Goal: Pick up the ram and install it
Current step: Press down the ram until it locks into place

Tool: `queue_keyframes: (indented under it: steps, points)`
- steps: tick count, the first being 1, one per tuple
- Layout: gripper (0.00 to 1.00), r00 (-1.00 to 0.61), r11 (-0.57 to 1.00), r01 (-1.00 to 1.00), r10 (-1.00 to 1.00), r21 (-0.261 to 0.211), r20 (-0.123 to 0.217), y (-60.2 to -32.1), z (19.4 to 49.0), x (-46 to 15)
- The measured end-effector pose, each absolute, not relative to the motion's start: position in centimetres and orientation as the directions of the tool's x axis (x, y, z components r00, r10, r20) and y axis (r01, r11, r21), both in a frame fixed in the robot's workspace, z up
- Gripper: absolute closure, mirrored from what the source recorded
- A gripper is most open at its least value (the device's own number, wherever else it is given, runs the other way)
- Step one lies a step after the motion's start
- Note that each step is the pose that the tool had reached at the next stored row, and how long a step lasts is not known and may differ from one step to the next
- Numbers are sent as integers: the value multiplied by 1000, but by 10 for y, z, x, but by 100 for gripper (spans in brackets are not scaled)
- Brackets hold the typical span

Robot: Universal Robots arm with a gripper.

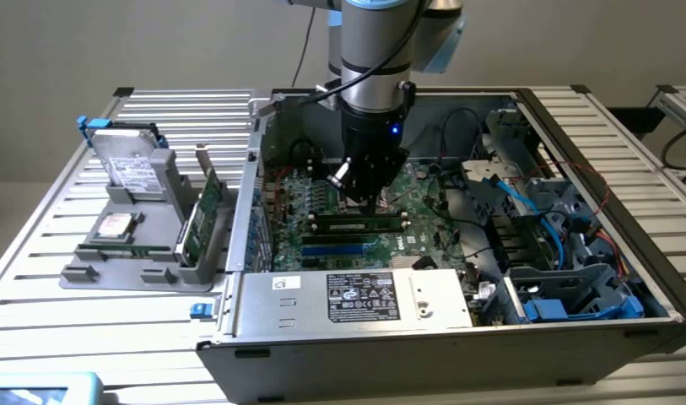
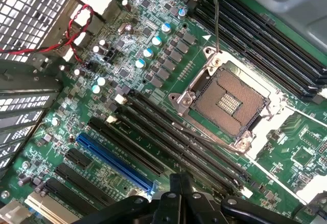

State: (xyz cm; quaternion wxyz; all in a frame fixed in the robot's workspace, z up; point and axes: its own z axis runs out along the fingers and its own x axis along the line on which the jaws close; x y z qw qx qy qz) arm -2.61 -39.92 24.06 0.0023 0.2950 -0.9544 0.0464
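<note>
The ram (image 1: 123,251), a long narrow dark-green stick, stands on edge in the front slot of the grey holder at the exterior view's left, outside the computer case. My gripper (image 1: 371,201) hangs inside the open case (image 1: 247,245), low over the green motherboard (image 2: 168,70), far from the ram. In the wrist view the fingers (image 2: 179,185) are shut together with nothing between them. They sit above the long black memory slots (image 2: 173,137) beside the bare processor socket (image 2: 227,104). The same black slots (image 1: 354,226) lie just in front of the gripper in the exterior view.
The grey holder (image 1: 83,274) also carries a tall green expansion card (image 1: 204,211) and a hard drive and a processor. Blue and black cables (image 1: 523,202) and drive cages (image 1: 568,295) crowd the case's right side. A blue slot (image 2: 115,162) and the power supply (image 1: 359,299) lie nearby.
</note>
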Motion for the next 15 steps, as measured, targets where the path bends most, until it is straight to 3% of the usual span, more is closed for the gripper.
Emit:
queue_keyframes:
  steps: [15]
  points:
    - [89,-919,915,-393,-393,-94,20,-399,240,-26]
